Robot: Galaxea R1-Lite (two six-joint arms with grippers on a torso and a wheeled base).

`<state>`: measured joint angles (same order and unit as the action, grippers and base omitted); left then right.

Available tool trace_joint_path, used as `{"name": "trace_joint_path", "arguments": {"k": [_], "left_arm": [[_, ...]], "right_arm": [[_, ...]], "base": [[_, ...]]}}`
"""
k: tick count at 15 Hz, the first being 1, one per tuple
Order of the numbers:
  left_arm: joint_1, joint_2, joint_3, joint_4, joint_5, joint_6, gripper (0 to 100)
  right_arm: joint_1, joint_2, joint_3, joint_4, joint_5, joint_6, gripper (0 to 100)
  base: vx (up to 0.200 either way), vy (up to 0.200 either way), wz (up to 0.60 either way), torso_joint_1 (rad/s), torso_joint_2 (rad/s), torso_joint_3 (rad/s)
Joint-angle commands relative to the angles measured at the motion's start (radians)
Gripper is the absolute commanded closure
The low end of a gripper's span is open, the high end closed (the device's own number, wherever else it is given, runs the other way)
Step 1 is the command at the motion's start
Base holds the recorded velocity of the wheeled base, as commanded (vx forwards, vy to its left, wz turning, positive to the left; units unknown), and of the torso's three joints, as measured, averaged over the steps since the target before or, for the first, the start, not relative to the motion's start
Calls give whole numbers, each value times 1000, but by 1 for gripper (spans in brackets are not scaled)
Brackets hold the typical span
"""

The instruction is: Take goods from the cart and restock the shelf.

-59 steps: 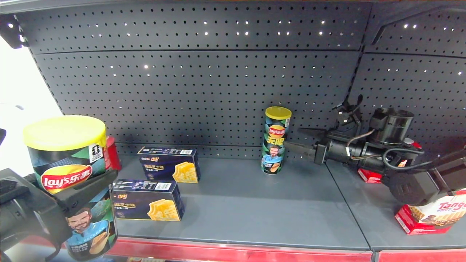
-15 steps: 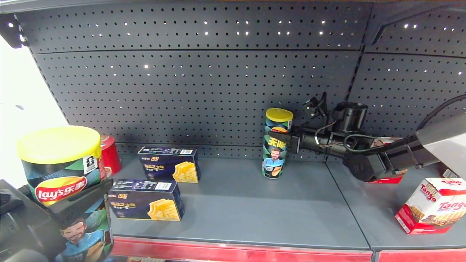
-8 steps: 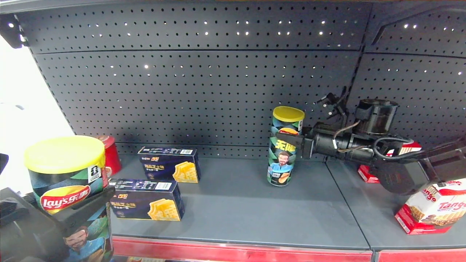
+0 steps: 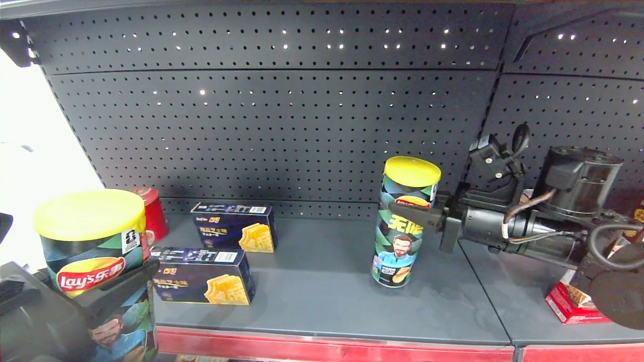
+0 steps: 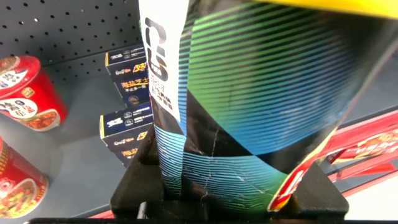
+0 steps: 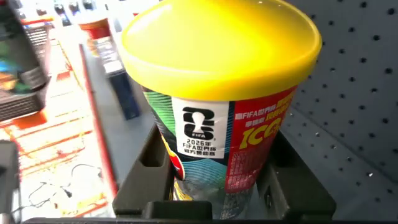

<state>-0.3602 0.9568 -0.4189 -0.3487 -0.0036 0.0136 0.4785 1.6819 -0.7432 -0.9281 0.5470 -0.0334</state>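
We count two yellow-lidded cans. The left gripper (image 5: 230,186) is clamped around one can (image 4: 90,236), which it holds upright at the near left, in front of the shelf's (image 4: 327,296) red edge. The right gripper (image 4: 412,211) grasps the second can (image 4: 405,236) just under its lid. This can is right of the shelf's middle and leans slightly, with its base at the board, though we cannot tell whether it touches. Two dark blue boxes lie on the left half of the shelf, one far (image 4: 234,226) near the pegboard (image 4: 276,125) and one nearer (image 4: 204,276), close together. Two red cups stand at the far left, one farther back (image 5: 28,90) and one nearer (image 5: 15,180), just beside the boxes. At the near right we see one red-and-white box (image 4: 568,301), partly hidden behind the right arm.
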Motion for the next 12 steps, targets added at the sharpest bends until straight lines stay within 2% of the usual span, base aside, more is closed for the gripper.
{"name": "trace_joint_path", "arguments": {"k": [1,3,12], "left_arm": [[0,-3,0,-1,1,-6,100],[0,-15,3,2,1,-17,100],[0,-35,20,2,-1,-17,100]], "right_arm": [[18,-67,58,-14,1,0,100],[29,-96,87,-15,-1,0,100],[49,-114,169,-28,-2,-29,100]], "base": [[0,0,0,0,0,0],[0,0,0,0,0,0],[0,0,0,0,0,0]]}}
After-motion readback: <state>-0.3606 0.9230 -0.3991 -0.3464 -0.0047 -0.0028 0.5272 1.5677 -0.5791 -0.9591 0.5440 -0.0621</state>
